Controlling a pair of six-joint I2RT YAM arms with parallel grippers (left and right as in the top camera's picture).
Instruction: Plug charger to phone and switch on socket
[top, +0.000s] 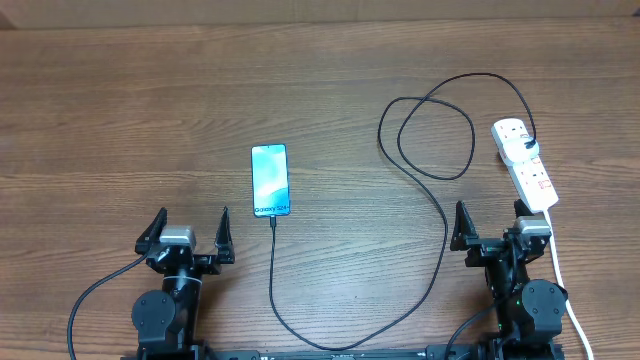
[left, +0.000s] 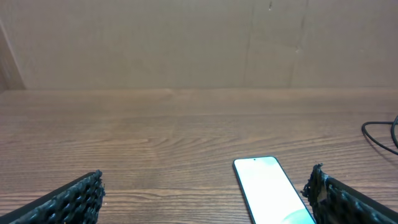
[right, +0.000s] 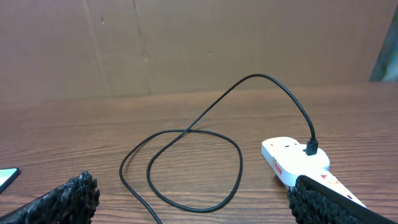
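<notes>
**Both grippers released, charger strung from phone to socket**

Overhead: I see the phone (top: 270, 180) lying lit, screen up, on the table (top: 120, 110) left of centre. The charger (top: 440, 215) meets its near edge with the small tip. The cable loops off to the right, and its white plug sits near the middle of the socket (top: 525, 165). My left gripper (top: 193, 218) and right gripper (top: 490, 213) stand spread wide, holding nothing.

Left wrist: the phone lies ahead, close to my right-hand finger (left: 348, 199).

Right wrist: the cable's loop lies ahead and the socket is just beyond one finger (right: 323, 199). I cannot tell how the switches are set.
</notes>
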